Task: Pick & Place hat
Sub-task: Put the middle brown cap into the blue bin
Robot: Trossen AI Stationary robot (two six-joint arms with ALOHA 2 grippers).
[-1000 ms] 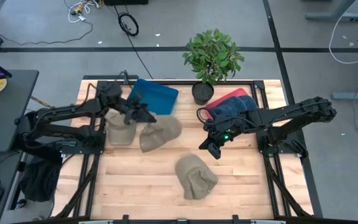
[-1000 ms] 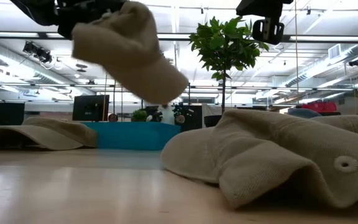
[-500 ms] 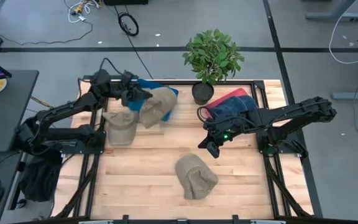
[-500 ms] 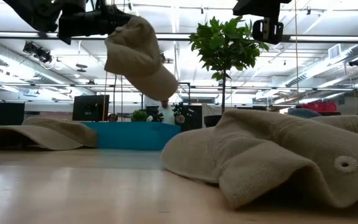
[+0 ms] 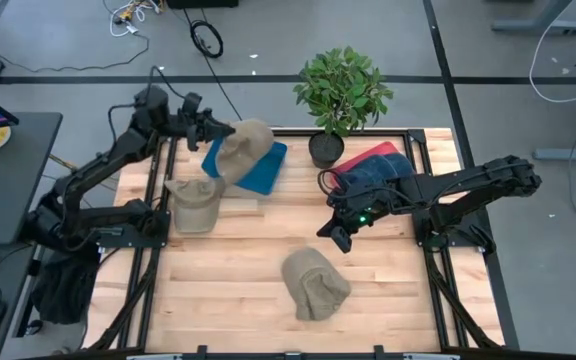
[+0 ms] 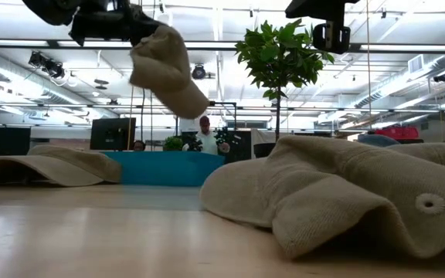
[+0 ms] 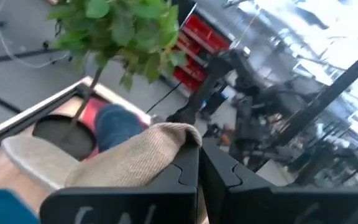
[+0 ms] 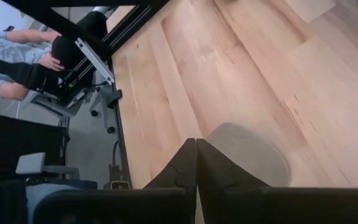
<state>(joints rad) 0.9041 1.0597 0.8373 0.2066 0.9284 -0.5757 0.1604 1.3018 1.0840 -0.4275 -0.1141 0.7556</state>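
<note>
My left gripper (image 5: 215, 131) is at the table's far left, shut on a tan hat (image 5: 244, 148) that hangs in the air over the blue bin (image 5: 266, 168). In the low view this hat (image 6: 165, 68) droops below that gripper (image 6: 139, 28). A second tan hat (image 5: 194, 204) lies flat on the table left of the bin. A third (image 5: 315, 283) lies crumpled near the front middle. Right of centre, my right gripper (image 5: 339, 238) hovers above the wood, shut with nothing in it. My left gripper pinches a bunched bit of the hat's cloth (image 7: 180, 138) between its two fingers, at the hat's upper end (image 6: 150, 37). The fingers (image 7: 185, 177) reach in about level from the table's left side. The hat is lifted clear and hangs slack, slanting down toward the bin.
A potted plant (image 5: 342, 92) stands at the far edge, with red and blue cloth things (image 5: 373, 165) beside it on the right. Bare wood (image 5: 238, 270) lies between the hats. People show in the room behind the table in the low view.
My left gripper has swung toward the table's far edge and risen, carrying the hat from above the table's middle left to above the blue bin. The hat stays clear of the table and hangs from the fingers. The right arm has kept still.
</note>
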